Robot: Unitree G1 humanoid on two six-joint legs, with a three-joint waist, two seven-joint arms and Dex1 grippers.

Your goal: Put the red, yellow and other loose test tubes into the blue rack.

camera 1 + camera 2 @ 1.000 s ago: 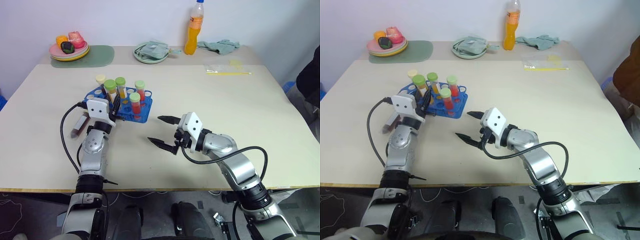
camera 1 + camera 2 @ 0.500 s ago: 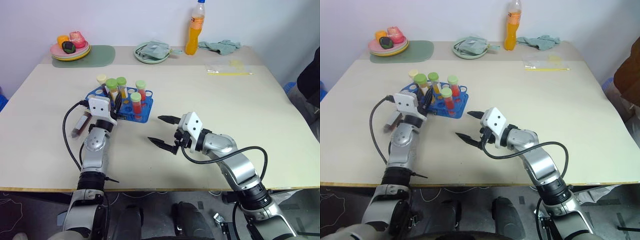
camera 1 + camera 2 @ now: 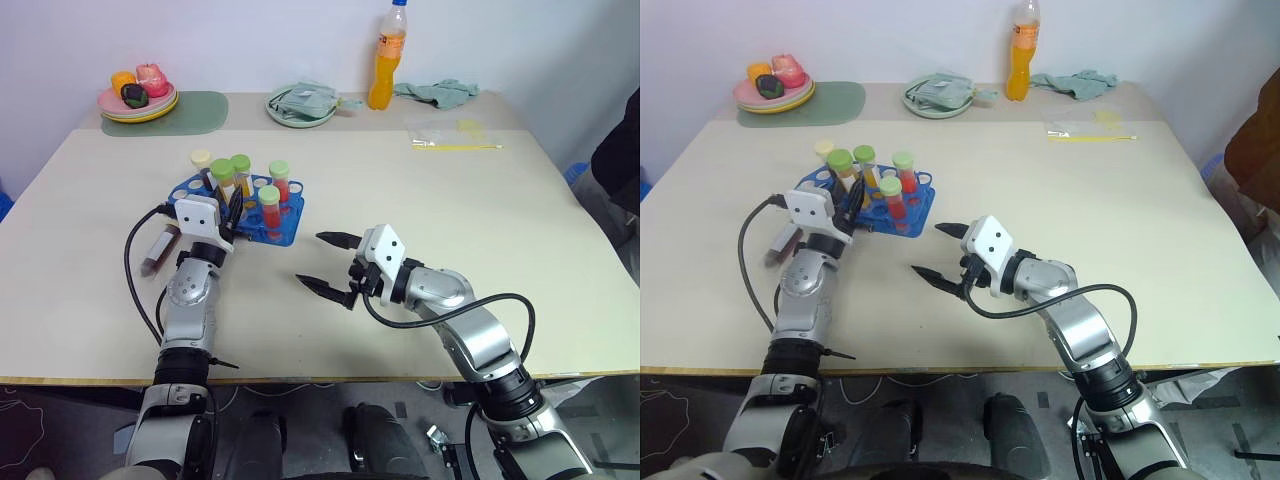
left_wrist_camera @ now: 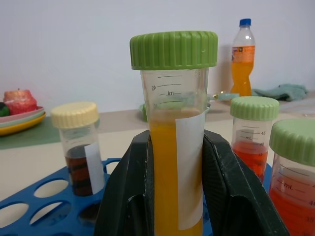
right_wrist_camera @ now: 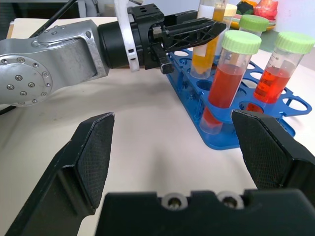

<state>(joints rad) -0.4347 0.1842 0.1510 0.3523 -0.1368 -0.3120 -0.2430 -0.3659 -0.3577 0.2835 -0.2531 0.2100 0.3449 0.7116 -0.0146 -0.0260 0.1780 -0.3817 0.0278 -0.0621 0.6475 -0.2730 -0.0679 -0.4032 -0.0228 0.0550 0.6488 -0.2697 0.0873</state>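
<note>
Both arms are built of silver-grey metal segments joined by black rings, with small screws seen in the casings. A white block is mounted behind each claw, the left claw (image 3: 228, 212) and the right claw (image 3: 327, 262). Each claw is formed of two black, textured plastic fingers. A black cable is looped beside each forearm.

Glossy blue plastic rack (image 5: 275, 118), clear plastic tubes (image 4: 174, 142), ribbed caps, matt tabletop (image 3: 450, 210)
</note>
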